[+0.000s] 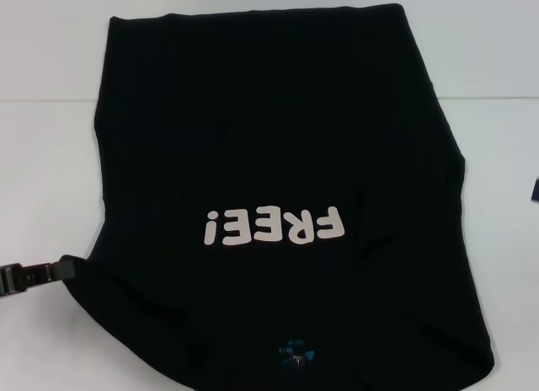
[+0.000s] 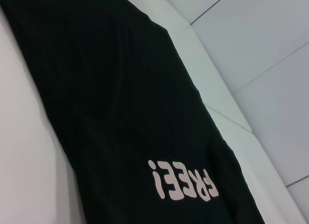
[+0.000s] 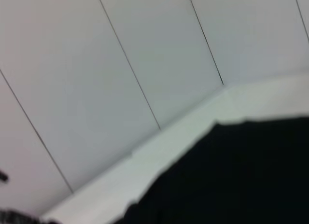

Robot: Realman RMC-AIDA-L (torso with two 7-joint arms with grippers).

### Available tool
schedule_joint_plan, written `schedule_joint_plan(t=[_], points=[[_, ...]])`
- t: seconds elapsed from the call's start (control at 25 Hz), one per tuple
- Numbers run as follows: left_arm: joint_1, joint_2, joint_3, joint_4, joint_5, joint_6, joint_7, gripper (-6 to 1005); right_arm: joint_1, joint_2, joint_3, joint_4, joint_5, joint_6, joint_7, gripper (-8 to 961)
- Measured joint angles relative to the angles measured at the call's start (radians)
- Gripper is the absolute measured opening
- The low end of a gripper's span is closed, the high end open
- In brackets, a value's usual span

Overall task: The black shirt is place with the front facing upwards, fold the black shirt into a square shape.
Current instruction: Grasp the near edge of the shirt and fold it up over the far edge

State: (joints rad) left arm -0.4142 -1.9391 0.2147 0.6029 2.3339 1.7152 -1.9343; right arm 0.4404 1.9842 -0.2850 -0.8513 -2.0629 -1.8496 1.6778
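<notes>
On the white worktop (image 1: 50, 155) lies the black shirt (image 1: 278, 138), front up. The left gripper (image 1: 59, 269) touches its edge; I cannot tell its grip. The right gripper is mostly out of sight.

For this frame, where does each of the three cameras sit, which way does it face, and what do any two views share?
Head view: from the robot's head, looking down at the black shirt on the white table; the left tool shows at the shirt's left edge.
Left wrist view: low beside the shirt, looking across it to the far table edge; no tool visible.
Right wrist view: low, facing the wall beyond the table; one shirt edge shows.
Shared: head and left wrist both show the "FREE!" lettering.
</notes>
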Motion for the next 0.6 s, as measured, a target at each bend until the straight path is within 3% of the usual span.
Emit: schedule_joint_plan(t=[0.28,0.6], points=[[0.001,0.002,0.001,-0.001,0.007,0.002,0.003,6,0.013,0.031,-0.106,-0.234,-0.196,-0.02,0.218,906],[0.0,0.003,0.009,-0.003,0.01,0.003,0.005,6,0.053,0.044,-0.254,-0.262,-0.341,-0.028,0.332,862]])
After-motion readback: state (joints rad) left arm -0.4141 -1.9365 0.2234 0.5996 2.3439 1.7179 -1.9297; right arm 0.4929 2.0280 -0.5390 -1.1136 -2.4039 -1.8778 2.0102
